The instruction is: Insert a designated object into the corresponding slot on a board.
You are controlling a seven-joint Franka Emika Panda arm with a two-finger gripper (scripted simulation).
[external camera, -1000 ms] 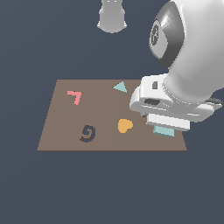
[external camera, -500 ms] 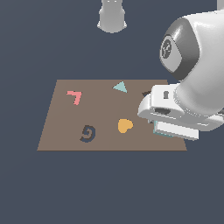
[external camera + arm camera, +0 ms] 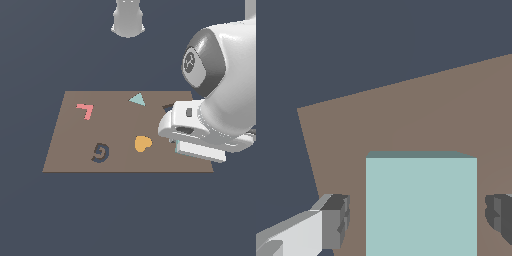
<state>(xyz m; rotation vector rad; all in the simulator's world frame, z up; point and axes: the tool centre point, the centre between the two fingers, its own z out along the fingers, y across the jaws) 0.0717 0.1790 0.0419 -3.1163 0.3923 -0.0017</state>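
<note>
Gripper (image 3: 418, 220) spread wide, fingers (image 3: 336, 222) apart from the light teal square block (image 3: 421, 205) between them, at the brown board's (image 3: 75, 145) right near corner.

In the exterior view the white arm hides most of the dark tilted square slot (image 3: 168, 107) and the light teal square block (image 3: 421, 205), which the wrist view's edge crops.

An orange heart (image 3: 142, 143) lies just beside the pincer, a small teal triangle (image 3: 137, 99) near it, while a dark spiral mark (image 3: 100, 152) and a pink angled piece (image 3: 85, 110) sit well apart.
</note>
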